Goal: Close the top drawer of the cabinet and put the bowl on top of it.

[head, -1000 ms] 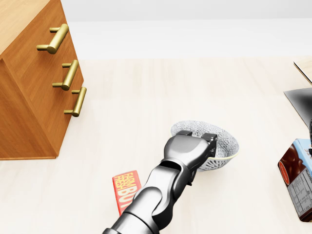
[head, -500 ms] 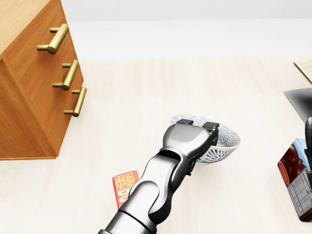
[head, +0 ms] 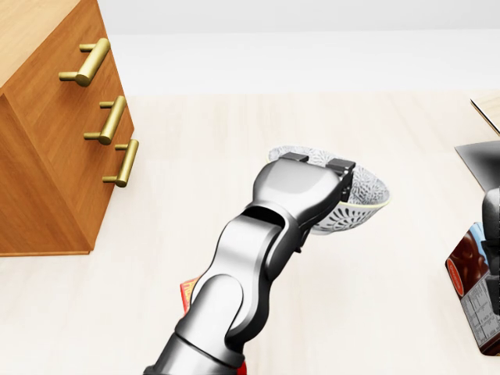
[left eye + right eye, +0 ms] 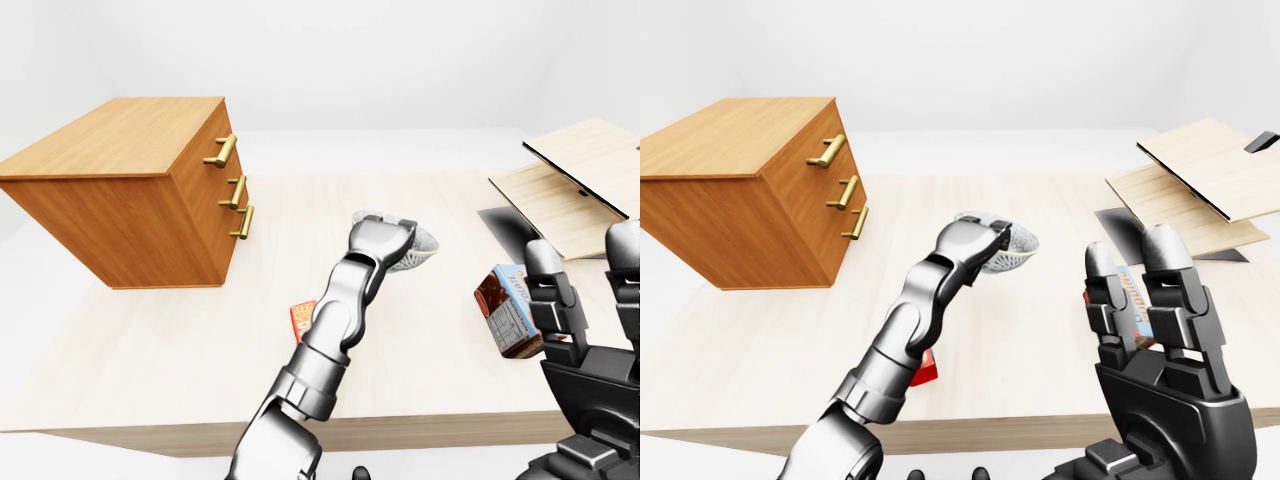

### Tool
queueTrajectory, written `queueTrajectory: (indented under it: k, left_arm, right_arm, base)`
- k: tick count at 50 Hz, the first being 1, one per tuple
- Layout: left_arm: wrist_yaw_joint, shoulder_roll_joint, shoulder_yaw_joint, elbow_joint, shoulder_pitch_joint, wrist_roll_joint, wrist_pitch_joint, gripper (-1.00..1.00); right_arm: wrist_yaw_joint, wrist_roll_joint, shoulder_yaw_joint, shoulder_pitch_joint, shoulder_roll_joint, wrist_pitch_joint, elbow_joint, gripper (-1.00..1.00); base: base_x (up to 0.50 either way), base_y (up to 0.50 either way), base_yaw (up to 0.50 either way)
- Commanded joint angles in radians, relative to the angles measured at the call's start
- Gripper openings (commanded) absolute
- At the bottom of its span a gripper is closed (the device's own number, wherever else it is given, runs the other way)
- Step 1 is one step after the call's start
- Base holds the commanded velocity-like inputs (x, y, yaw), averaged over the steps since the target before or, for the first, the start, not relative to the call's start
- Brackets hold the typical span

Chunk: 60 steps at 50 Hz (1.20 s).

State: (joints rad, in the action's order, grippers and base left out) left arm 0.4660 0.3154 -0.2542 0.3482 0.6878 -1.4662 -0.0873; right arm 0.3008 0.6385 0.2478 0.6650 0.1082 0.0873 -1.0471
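Pale wooden bench [image 3: 234, 133]: left hand [image 3: 301, 195] grips the mesh bowl [image 3: 366, 197], now raised clear and tilted; right hand [image 4: 1155, 350] spread, empty; cabinet [image 4: 130, 190] at left, drawers apparently flush; placement on top remains.

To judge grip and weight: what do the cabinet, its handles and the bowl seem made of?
The cabinet: wood, matte, by its orange-brown grain. The handles: brass-like metal, golden and shiny. The bowl: unclear, perhaps ceramic or plastic; white with grey lacy pattern.

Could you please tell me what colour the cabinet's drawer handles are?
The handles are a brassy gold, clearest in the head view.
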Motion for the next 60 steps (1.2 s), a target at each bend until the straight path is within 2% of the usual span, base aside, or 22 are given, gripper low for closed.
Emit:
queueTrajectory:
  k: [1,13,20,23,39,60]
  left_arm:
    - [0.110,-0.001,0.016,-0.154,0.016,-0.047,0.000,-1.00]
    - [0.229,-0.008,0.040,-0.281,0.071,-0.079,0.000,-1.00]
    - [0.232,-0.021,0.062,-0.337,0.121,-0.094,0.000,-1.00]
    - [0.232,-0.042,0.088,-0.357,0.170,-0.086,0.000,-1.00]
    - [0.232,-0.153,0.150,-0.435,0.292,-0.070,0.000,-1.00]
    - [0.232,-0.304,0.216,-0.478,0.394,-0.016,0.000,-1.00]
  right_arm:
    - [-0.002,0.003,-0.001,0.005,0.006,0.000,0.000,1.00]
    - [0.005,-0.017,-0.014,0.002,-0.006,0.000,0.000,1.00]
    - [0.008,-0.020,-0.013,-0.005,-0.011,0.000,0.000,1.00]
    - [0.009,-0.027,-0.016,-0.009,-0.016,0.000,0.000,1.00]
    - [0.013,-0.037,-0.029,0.000,-0.018,0.000,0.000,1.00]
    - [0.014,-0.066,-0.057,0.008,-0.021,0.000,0.000,1.00]
  base:
    - [0.00,0.00,0.00]
    - [0.00,0.00,0.00]
    - [0.00,0.00,0.00]
    - [0.00,0.00,0.00]
    - [0.00,0.00,0.00]
    - [0.00,0.00,0.00]
